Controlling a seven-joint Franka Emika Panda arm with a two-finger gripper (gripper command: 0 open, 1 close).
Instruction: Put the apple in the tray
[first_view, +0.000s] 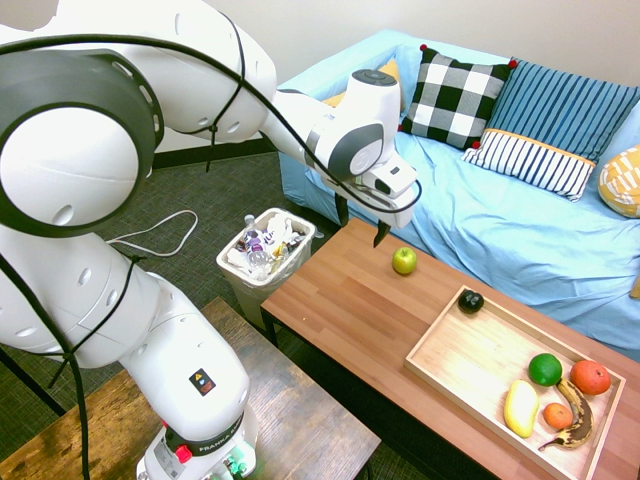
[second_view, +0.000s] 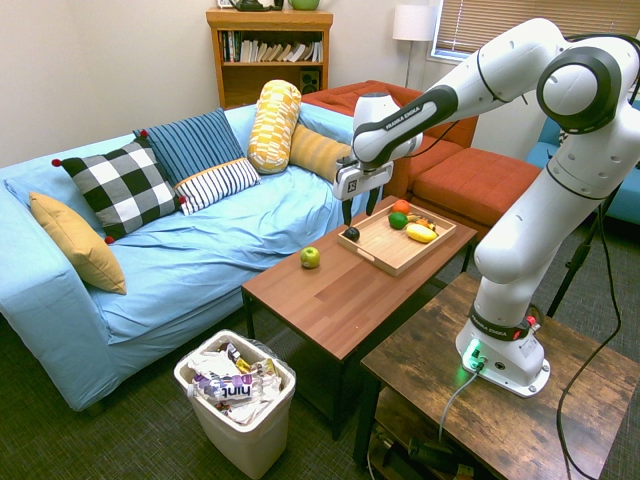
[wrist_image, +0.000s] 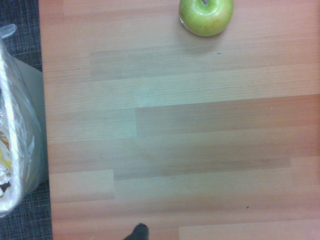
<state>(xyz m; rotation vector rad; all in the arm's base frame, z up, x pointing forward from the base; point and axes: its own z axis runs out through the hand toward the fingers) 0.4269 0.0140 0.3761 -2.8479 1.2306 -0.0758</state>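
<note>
The yellow-green apple (first_view: 404, 261) (second_view: 310, 257) (wrist_image: 206, 16) sits alone on the reddish wooden coffee table (first_view: 340, 310), on its sofa side. The light wooden tray (first_view: 465, 360) (second_view: 385, 252) lies at the table's other end and holds several fruits. My gripper (first_view: 361, 225) (second_view: 360, 210) hangs open above the table, apart from the apple and higher than it, with nothing between its fingers.
A small dark round fruit (first_view: 471, 301) (second_view: 351, 234) lies at the tray's corner nearest the apple. A white bin full of trash (first_view: 265, 250) (second_view: 237, 385) stands on the floor at the table's end. The blue sofa (first_view: 520, 230) runs along the table's far side.
</note>
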